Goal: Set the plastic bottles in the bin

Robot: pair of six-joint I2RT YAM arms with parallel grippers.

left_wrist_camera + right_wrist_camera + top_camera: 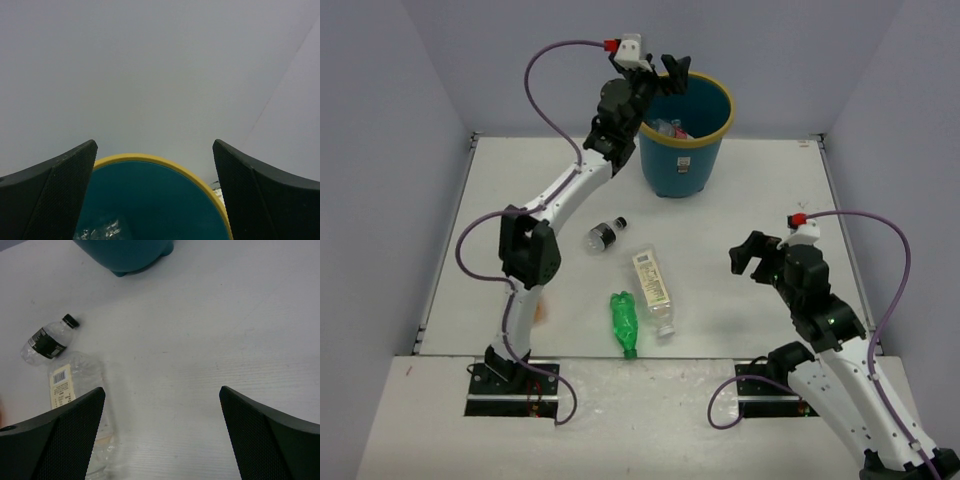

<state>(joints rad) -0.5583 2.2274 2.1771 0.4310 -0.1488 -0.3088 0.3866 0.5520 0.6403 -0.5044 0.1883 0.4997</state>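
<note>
Hanging over the bin [685,165], my left jaws are wide and empty. My wide right jaws should pinch the pale bottle [652,285] round its middle.

Lying flat before upright teal bin [680,168]: green bottle [624,322], pale-labelled bottle [653,288], black-labelled bottle [604,236]

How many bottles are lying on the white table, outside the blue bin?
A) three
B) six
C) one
A: three bottles lie on the table, namely the black-label bottle, the pale-label bottle and the green bottle.
</note>
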